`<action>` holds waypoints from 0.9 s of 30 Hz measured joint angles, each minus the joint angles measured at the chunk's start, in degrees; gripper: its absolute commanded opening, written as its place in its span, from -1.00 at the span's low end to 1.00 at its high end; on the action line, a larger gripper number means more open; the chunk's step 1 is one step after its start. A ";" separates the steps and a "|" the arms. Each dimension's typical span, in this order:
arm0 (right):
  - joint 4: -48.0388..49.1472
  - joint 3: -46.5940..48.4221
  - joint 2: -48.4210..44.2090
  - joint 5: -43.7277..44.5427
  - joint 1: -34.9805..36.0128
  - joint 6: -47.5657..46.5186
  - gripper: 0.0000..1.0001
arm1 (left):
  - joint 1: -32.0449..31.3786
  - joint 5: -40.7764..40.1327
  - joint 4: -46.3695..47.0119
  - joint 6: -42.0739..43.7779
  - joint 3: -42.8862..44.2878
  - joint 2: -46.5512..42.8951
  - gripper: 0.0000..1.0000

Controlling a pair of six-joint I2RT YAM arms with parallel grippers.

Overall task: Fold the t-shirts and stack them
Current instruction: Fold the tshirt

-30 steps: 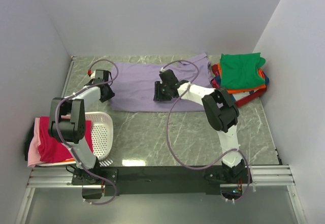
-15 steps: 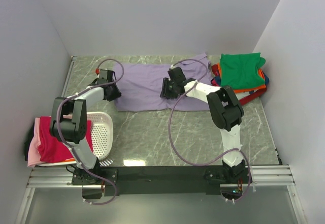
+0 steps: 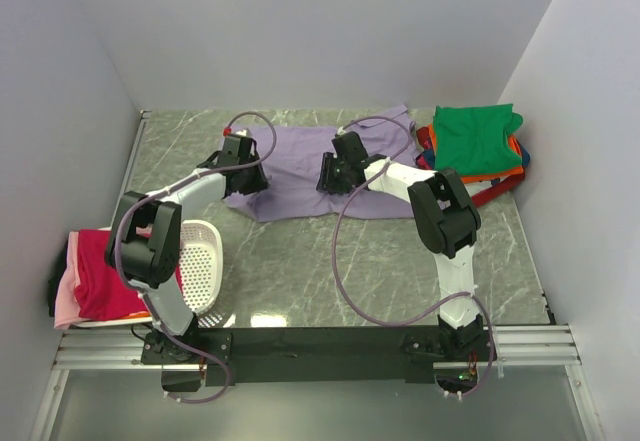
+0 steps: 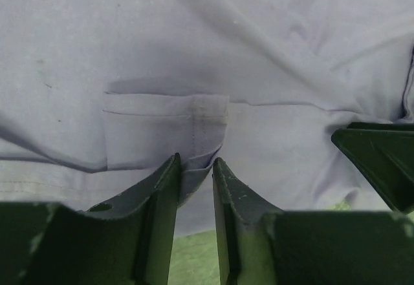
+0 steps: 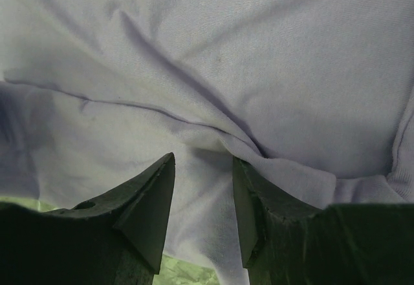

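The lavender-purple t-shirt (image 3: 300, 161) lies spread at the back middle of the table, its left part pulled in toward the centre. My left gripper (image 3: 245, 176) is shut on a fold of its edge, and the left wrist view shows that cloth (image 4: 194, 104) pinched between the fingertips of the left gripper (image 4: 195, 162). My right gripper (image 3: 335, 173) sits on the shirt's middle. In the right wrist view the right gripper (image 5: 204, 159) has its jaws apart, with lavender cloth (image 5: 213, 59) lying in folds under them. A folded stack with a green shirt (image 3: 478, 139) on top stands at the back right.
A white perforated basket (image 3: 203, 261) stands at the near left, with magenta-red cloth (image 3: 100, 276) and pink cloth (image 3: 65, 306) hanging out of its left side. Orange, blue and red layers (image 3: 480, 176) show under the green shirt. Walls close in on the left, back and right.
My left gripper has moved right with the shirt's left edge, so the shirt is narrower. My right gripper shifted slightly right, then stayed.
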 measured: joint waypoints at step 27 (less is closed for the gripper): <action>-0.02 -0.04 0.00 0.00 -0.11 -0.24 -0.10 | 3.04 -25.05 -5.29 -3.17 -6.21 -5.77 -0.31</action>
